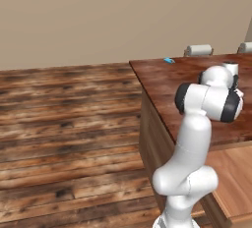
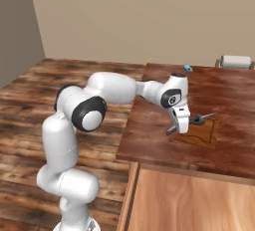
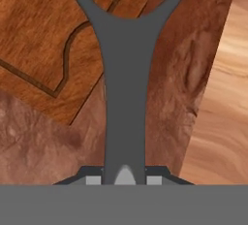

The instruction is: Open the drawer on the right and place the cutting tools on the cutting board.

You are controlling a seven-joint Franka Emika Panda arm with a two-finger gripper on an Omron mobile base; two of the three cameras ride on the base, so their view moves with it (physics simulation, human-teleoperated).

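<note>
Unlabelled grey tool [image 3: 125, 98] in pincer [image 3: 125, 176]

— What's the room like?
— Plain beige wall [image 1: 98, 15] at the back, with a greyer wall [image 2: 17, 26] meeting it at the left corner.
— And the floor?
— Rustic wood planks [image 1: 64, 143], brown with dark knots and pale worn streaks.
— Any furniture?
— A counter with a dark reddish top [image 2: 149, 135]; past its far edge, two pale chair backs [image 1: 198, 50]. Light is soft and even, no hard shadows
</note>
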